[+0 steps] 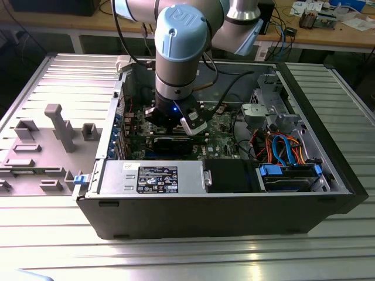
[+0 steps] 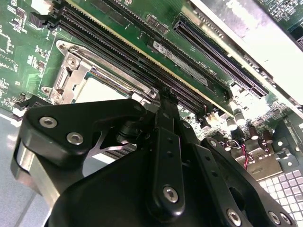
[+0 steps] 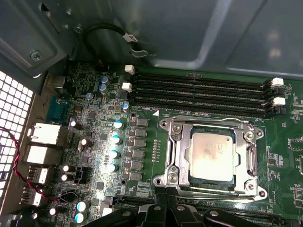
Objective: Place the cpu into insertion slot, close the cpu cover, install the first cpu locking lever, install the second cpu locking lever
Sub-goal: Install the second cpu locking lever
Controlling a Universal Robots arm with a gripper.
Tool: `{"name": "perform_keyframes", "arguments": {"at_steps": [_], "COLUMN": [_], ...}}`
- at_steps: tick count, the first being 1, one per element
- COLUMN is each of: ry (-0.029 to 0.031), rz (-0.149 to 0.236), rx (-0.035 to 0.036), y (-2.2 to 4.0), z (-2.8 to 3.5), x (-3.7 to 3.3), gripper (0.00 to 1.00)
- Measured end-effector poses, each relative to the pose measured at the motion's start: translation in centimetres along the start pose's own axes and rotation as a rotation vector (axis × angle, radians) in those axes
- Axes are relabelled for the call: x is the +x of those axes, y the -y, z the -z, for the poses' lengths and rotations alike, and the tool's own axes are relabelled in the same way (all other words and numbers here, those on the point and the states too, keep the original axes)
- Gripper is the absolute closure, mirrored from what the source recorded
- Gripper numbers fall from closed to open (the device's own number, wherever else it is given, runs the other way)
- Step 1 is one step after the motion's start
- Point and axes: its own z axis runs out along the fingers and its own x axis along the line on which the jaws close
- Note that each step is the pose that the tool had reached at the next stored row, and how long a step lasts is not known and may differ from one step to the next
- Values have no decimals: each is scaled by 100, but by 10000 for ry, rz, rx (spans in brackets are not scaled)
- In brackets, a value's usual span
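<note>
The cpu (image 3: 211,153), a silver-grey square chip, lies flat in the insertion slot (image 3: 258,191) on the green motherboard. The cpu cover (image 3: 177,151), a silver frame plate, lies down around it, and the chip shows through its window. Thin metal levers run along the socket's sides; I cannot tell if they are latched. My black gripper (image 3: 169,202) hovers just off one edge of the socket, shut with nothing between its fingers. In the second wrist view the gripper (image 2: 165,93) sits beside the cpu (image 2: 102,90) and the cover (image 2: 113,78). In the exterior view the gripper (image 1: 176,124) reaches down into the open computer case.
Long black memory slots (image 3: 199,90) run along the socket's far side. Capacitors (image 3: 113,139) and rear ports (image 3: 42,135) crowd one side. A long black card (image 1: 170,143), the power supply (image 1: 152,175), cabled drive bays (image 1: 287,152) and the case walls hem the arm in. A grey fixture (image 1: 58,126) stands outside.
</note>
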Motion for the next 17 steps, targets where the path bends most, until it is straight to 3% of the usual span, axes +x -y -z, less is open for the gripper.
{"name": "perform_keyframes", "arguments": {"at_steps": [6, 7, 8, 9, 17], "ry": [8, 30, 52, 60, 78], "rz": [-21, -88, -117, -126, -145], "rx": [-25, -64, -188, -239, -352], "y": [0, 0, 2, 3, 5], "z": [-1, -9, -23, -29, -46], "x": [10, 18, 19, 19, 29], "gripper": [89, 89, 89, 89, 89]}}
